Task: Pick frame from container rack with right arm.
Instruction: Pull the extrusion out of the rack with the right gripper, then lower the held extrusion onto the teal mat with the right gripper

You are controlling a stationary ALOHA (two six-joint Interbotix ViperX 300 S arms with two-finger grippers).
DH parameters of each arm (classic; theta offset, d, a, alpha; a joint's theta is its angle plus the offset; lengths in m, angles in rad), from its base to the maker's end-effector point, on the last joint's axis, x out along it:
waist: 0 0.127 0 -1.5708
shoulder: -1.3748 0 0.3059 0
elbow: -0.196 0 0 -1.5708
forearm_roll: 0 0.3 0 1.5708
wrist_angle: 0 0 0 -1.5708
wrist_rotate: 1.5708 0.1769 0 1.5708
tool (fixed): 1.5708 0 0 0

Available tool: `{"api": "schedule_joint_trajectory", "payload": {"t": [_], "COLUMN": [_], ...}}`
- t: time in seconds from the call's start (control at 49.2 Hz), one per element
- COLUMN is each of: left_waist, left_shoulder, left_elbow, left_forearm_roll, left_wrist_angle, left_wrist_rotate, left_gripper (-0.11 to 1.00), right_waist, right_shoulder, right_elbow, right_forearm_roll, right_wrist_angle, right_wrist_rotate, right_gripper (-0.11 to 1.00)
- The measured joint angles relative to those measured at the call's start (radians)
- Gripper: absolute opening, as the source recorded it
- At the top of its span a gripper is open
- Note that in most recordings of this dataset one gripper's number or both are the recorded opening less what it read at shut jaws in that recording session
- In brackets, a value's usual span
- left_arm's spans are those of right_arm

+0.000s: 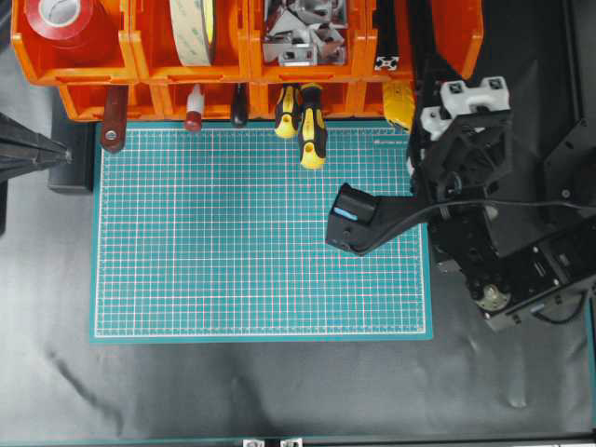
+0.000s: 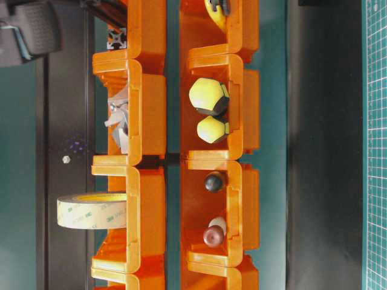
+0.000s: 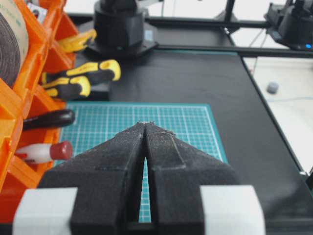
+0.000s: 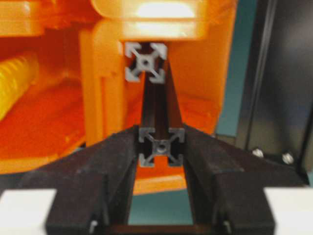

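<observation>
- Right end effector has its fingers pinching the near cut end of one frame, ready to draw it from the container rack.
- Left end effector hangs shut, idle.

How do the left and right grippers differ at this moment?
The right gripper has its fingers closed on the frame at the container rack; the left gripper is shut on nothing. The right is at the bins; the left hangs beside the green mat. Both have black pointed fingers.
</observation>
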Motion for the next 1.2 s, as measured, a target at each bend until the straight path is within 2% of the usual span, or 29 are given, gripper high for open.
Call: {"api": "schedule_joint_trajectory", "payload": {"t": [0.122,0.447,0.589,0.691,0.914,1.016,1.199], "left_waist": [0.000,0.000,0.000,-0.002,-0.012,-0.012,-0.012], "left_shoulder": [0.000,-0.006,-0.018,-0.031,-0.044,-0.046,-0.051], "left_elbow": [0.000,0.000,0.000,0.000,-0.012,-0.018,-0.023], "left_forearm_roll": [0.000,0.000,0.000,0.000,0.000,0.000,0.000], "left_wrist_angle": [-0.002,0.000,0.000,-0.002,0.000,0.000,0.005], "left_wrist_rotate": [0.000,-0.002,-0.002,-0.014,-0.072,-0.081,-0.081], "left_gripper": [0.00,0.00,0.00,0.00,0.00,0.00,0.00], "right_waist": [0.028,0.176,0.261,0.322,0.411,0.420,0.422], "right_shoulder": [0.002,0.046,0.095,0.143,0.236,0.268,0.310], "right_elbow": [-0.038,-0.160,-0.227,-0.296,-0.407,-0.417,-0.393], "right_forearm_roll": [-0.012,-0.123,-0.158,-0.164,-0.117,-0.087,0.008], "right_wrist_angle": [0.044,0.098,0.098,0.097,0.032,-0.008,-0.101], "right_wrist_rotate": [-0.008,-0.017,-0.052,-0.097,-0.124,-0.126,-0.109], "right_gripper": [0.24,0.24,0.24,0.24,0.24,0.24,0.24]}}
